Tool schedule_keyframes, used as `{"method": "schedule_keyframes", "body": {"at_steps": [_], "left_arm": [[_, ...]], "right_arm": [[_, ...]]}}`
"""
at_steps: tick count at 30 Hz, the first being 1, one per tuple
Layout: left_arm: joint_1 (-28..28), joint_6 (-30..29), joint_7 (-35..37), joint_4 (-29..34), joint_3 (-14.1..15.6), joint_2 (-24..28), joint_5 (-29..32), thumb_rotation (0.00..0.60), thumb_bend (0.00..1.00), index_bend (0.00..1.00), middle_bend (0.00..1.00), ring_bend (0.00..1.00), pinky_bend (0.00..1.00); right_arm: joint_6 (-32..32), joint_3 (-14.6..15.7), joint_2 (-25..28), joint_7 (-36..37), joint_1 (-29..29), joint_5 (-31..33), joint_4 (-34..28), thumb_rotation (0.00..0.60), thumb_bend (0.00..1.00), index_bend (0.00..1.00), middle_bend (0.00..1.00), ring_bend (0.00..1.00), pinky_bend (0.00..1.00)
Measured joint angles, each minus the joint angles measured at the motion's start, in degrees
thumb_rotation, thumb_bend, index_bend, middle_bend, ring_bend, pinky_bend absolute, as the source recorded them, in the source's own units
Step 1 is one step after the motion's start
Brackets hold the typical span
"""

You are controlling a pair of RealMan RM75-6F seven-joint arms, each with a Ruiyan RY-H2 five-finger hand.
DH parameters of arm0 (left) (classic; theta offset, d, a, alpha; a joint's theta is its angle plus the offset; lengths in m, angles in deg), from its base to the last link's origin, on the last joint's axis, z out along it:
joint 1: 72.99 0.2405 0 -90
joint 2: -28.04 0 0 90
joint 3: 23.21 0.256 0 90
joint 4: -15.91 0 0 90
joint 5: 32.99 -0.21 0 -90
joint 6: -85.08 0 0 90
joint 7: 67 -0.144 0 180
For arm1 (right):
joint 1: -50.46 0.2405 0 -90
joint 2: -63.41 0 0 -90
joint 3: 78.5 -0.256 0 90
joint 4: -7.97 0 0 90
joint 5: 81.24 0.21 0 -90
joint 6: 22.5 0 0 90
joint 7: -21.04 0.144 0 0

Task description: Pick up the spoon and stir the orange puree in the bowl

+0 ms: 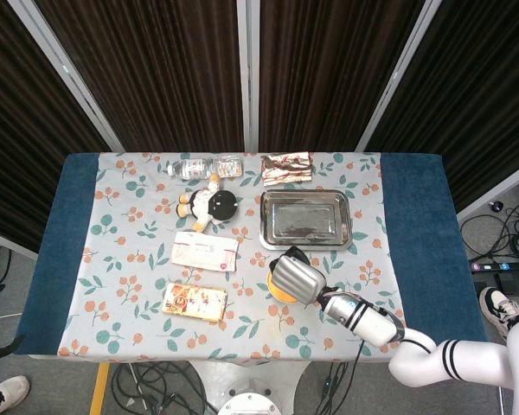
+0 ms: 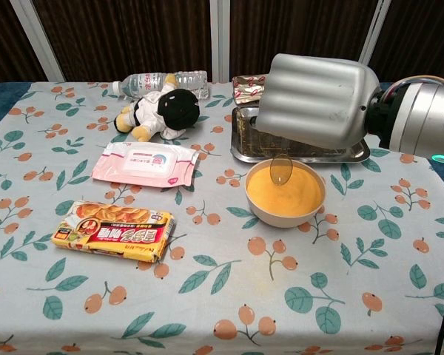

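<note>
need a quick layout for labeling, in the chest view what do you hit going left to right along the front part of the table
snack packet → bowl of orange puree, with the spoon hanging over it from the right hand. The wet wipes pack overlaps the snack packet's span, so it is left out.

The right robot hand (image 2: pixel 316 101) hangs knuckles-up, its fingers curled under and gripping the spoon (image 2: pixel 281 168) that juts below; its silver wrist runs back right to a white forearm; the left robot hand shows only at the left edge of the head view.
</note>
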Motion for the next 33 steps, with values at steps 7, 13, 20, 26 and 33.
{"method": "schedule_keyframes", "body": {"at_steps": [7,13,20,26,33], "left_arm": [[0.07,0.10,0.32,-0.29,0.03,-0.15,0.13,0.600,0.06,0.23,0.12,0.10,0.13],[0.03,-0.04,0.36,-0.42,-0.03,-0.22,-0.10,0.600,0.06,0.23,0.12,0.10,0.13],[-0.04,-0.06,-0.06,-0.08,0.03,-0.09,-0.31,0.600,0.06,0.23,0.12,0.10,0.13],[-0.33,0.24,-1.01,0.80,0.11,0.20,-0.54,0.600,0.06,0.23,0.12,0.10,0.13],[-0.60,0.37,-2.73,2.47,0.13,0.79,-0.67,0.600,0.06,0.23,0.12,0.10,0.13]], "right_arm": [[-0.38,-0.51,-1.68,-7.42,-0.71,2.59,0.38,0.600,0.40,0.83,1.00,1.00,1.00],[1.56,-1.27,-1.82,-9.76,-2.00,4.64,-0.73,0.600,0.40,0.83,1.00,1.00,1.00],[3.58,-2.83,-1.61,-3.39,-3.19,5.51,-0.65,0.600,0.40,0.84,1.00,1.00,1.00],[5.46,-7.05,-2.11,7.33,-4.64,11.36,0.55,0.600,0.40,0.84,1.00,1.00,1.00],[4.26,-13.44,-3.42,17.64,-4.72,24.08,3.13,0.600,0.40,0.82,1.00,1.00,1.00]]}}
